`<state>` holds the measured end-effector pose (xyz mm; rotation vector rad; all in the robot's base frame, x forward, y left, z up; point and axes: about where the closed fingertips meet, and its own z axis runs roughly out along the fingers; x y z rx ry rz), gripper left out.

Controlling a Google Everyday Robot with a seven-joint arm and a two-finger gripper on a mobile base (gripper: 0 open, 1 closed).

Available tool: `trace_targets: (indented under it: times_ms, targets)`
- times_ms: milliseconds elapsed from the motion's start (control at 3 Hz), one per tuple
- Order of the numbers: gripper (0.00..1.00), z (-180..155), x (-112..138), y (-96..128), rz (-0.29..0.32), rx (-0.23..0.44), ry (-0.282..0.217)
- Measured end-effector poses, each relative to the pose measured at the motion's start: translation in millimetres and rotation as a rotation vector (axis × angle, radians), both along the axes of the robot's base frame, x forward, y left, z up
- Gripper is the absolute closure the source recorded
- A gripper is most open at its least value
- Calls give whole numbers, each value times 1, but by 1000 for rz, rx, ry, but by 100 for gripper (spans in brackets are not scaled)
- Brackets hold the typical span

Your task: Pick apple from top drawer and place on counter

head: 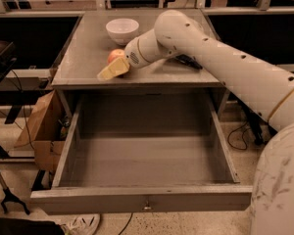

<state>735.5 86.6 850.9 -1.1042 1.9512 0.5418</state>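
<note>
one apple near counter front edge, hand beside

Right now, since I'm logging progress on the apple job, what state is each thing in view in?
Apple: out of the drawer, sitting on the counter, just behind the gripper.
Drawer: pulled wide open, no apple inside.
Counter: holds the apple and the bowl.
Bowl: upright, at the back of the counter.
Gripper: low over the counter's front edge, next to the apple.
</note>
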Motion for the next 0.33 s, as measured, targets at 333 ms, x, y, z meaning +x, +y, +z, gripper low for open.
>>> trace_targets:
  times_ms: [333]
  targets:
    - [0,0,0,0,0,0,0]
